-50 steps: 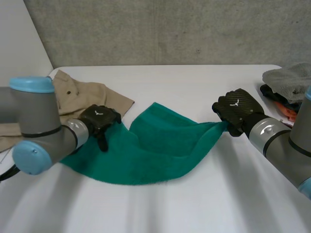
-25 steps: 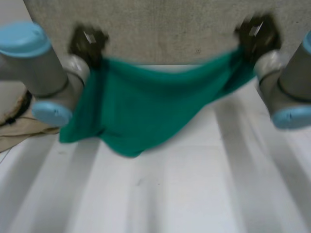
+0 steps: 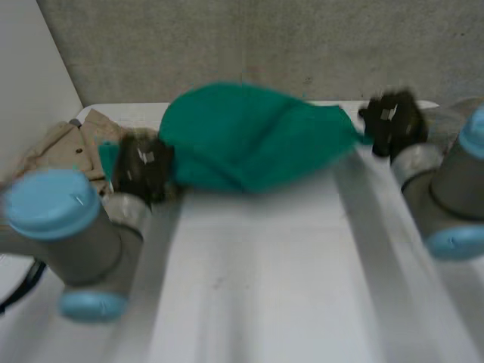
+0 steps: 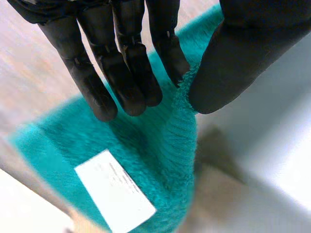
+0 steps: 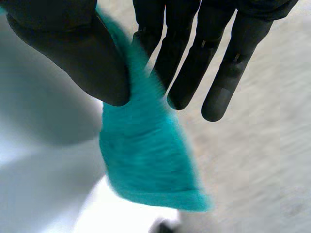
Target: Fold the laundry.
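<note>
1. The left hand (image 4: pixel 121 58) pinches an edge of the green towel (image 4: pixel 146 160) between its thumb and straight fingers. A white label (image 4: pixel 114 191) sits on the cloth just past the fingertips.
2. The right hand (image 5: pixel 180 58) presses a towel corner between its thumb and straight fingers, and the cloth hangs loose below the pinch.
3. In the head view the towel billows up in a hump between the two hands. The left hand is at its 8 o'clock and the right hand at its 3 o'clock. Most of the cloth looks to be off the surface.
4. This looks like the spreading step, with the towel being shaken out flat before any fold is made. The next move calls for both hands to come down evenly with the held edge taut. The cloth should then land smooth and square on the bare stretch toward 6 o'clock.
5. The white tabletop (image 3: pixel 265 287) is smooth. A beige garment (image 3: pixel 64 147) lies crumpled at its 9 o'clock end, just beside the left hand. A grey concrete wall (image 3: pixel 265 38) closes the room at 12 o'clock.
</note>
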Motion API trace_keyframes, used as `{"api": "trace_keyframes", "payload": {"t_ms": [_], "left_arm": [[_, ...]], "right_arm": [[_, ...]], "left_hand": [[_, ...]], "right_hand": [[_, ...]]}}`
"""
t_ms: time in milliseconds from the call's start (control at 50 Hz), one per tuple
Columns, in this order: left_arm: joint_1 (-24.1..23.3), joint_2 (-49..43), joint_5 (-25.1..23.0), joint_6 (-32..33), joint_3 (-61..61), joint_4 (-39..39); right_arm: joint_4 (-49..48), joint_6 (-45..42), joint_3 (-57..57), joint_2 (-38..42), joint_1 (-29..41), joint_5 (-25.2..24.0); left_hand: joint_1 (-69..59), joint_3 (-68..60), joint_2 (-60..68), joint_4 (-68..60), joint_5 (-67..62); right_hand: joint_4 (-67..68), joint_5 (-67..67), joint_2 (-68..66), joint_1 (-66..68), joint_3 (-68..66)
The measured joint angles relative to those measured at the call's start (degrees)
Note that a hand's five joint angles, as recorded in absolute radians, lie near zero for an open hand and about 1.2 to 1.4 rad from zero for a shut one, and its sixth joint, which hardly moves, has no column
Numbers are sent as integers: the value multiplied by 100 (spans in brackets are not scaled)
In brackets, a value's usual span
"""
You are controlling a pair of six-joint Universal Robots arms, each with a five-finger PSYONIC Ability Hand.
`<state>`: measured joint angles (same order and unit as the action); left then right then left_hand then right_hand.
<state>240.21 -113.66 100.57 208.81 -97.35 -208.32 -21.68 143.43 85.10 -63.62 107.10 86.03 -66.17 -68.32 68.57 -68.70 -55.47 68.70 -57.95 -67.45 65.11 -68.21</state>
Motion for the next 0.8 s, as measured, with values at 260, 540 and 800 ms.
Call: {"api": "trace_keyframes", "payload": {"t_ms": [260, 540, 800], "left_arm": [[-405, 96, 970, -190, -309, 1522], [420, 1054, -281, -557, 251, 2779], [802, -147, -902, -218, 1664, 3410]], "right_arm": [[115, -779, 955, 312, -99, -110], [188, -446, 1214, -114, -83, -248], [185, -466, 1265, -19, -26, -231]], "left_hand": [[3414, 3301, -3350, 3387, 3067], [5001, 5290, -5279, 5336, 5063], [4597, 4813, -4840, 4847, 4503]], "right_hand": [[0, 2, 0, 0, 0], [0, 0, 0, 0, 0], [0, 0, 0, 0, 0]]}}
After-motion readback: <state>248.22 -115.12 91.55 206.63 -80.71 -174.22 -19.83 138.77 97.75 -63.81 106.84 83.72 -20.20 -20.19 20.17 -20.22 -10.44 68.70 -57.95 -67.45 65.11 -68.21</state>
